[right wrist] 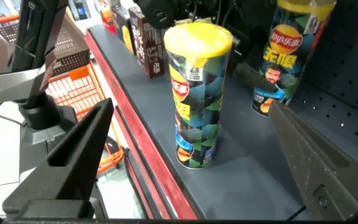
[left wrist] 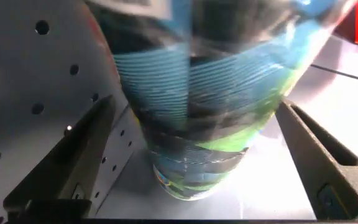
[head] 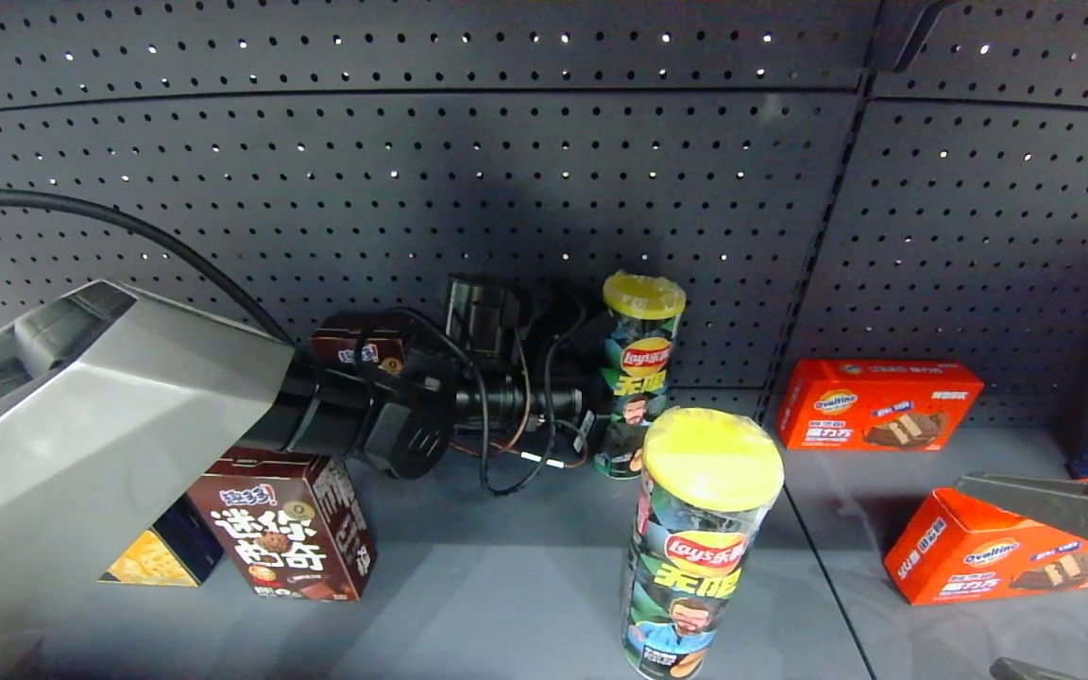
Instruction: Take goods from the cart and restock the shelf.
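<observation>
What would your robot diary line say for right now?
left gripper: open, either side of rear chip can | right gripper: open, facing front chip can | both cans: upright on shelf

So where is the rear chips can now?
In the head view's middle, the rear chips can stands by the pegboard, behind the front chips can, between the left gripper's open fingers.

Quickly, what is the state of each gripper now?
Left gripper: open, one finger on each side of the back can, not clamped.
Right gripper: open, holding nothing.
</observation>
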Available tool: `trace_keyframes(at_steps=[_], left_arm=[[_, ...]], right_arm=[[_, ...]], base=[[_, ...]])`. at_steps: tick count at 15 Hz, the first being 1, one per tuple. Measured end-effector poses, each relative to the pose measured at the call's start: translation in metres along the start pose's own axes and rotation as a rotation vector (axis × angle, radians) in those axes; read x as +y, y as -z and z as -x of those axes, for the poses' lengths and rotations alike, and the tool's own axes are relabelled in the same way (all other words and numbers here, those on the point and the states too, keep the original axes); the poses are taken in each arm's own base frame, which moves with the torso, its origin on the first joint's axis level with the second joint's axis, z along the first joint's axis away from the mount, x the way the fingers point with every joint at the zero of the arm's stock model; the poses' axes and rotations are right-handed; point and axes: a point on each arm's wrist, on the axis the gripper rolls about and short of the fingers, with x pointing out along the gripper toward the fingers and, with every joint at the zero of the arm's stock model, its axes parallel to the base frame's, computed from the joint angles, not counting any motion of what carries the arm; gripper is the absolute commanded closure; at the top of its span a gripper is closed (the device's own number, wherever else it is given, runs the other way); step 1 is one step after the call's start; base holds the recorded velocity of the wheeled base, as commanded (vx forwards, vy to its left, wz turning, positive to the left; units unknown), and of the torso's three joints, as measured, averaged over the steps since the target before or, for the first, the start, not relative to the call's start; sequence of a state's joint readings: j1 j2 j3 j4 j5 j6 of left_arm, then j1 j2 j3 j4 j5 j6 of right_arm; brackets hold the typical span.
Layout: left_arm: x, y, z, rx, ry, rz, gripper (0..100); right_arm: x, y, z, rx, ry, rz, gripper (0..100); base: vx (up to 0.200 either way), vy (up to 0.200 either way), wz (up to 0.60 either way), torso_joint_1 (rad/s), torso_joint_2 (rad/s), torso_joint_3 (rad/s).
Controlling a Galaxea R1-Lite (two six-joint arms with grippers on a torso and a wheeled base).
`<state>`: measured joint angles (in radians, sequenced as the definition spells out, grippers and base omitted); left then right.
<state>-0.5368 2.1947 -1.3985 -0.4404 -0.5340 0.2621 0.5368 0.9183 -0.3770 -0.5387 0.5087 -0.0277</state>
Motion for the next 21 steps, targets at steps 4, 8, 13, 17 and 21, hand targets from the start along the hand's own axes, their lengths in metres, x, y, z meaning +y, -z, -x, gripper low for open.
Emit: trace_keyframes(at_steps=[4, 8, 13, 17, 21], left_arm=[[-0.007, -0.006, 0.019, 0.002, -0.006, 0.003, 0], [-0.013, -0.018, 0.054, -0.008, -0.039, 0.003, 0], [-0.03, -0.027, 0.125, -0.019, -0.118, 0.018, 0], [-0.058, -0.031, 0.165, 0.002, -0.27, 0.038, 0], [-0.089, -0.04, 0.176, 0.023, -0.398, 0.021, 0]], right_arm=[[-0.001, 0.0, -0.001, 0.002, -0.003, -0.023, 0], [-0.002, 0.002, -0.003, 0.017, -0.003, -0.033, 0], [-0.012, -0.012, -0.02, 0.012, 0.026, -0.028, 0], [-0.023, -0.023, -0.031, 0.021, 0.239, -0.027, 0], [-0.022, -0.008, -0.028, 0.196, 0.428, -0.051, 0]], base=[[0.0, 0.0, 0.0, 0.0, 0.0, 0.0], [0.0, 0.0, 0.0, 0.0, 0.0, 0.0], [0.0, 0.0, 0.0, 0.0, 0.0, 0.0], [0.0, 0.0, 0.0, 0.0, 0.0, 0.0], [0.0, 0.0, 0.0, 0.0, 0.0, 0.0]])
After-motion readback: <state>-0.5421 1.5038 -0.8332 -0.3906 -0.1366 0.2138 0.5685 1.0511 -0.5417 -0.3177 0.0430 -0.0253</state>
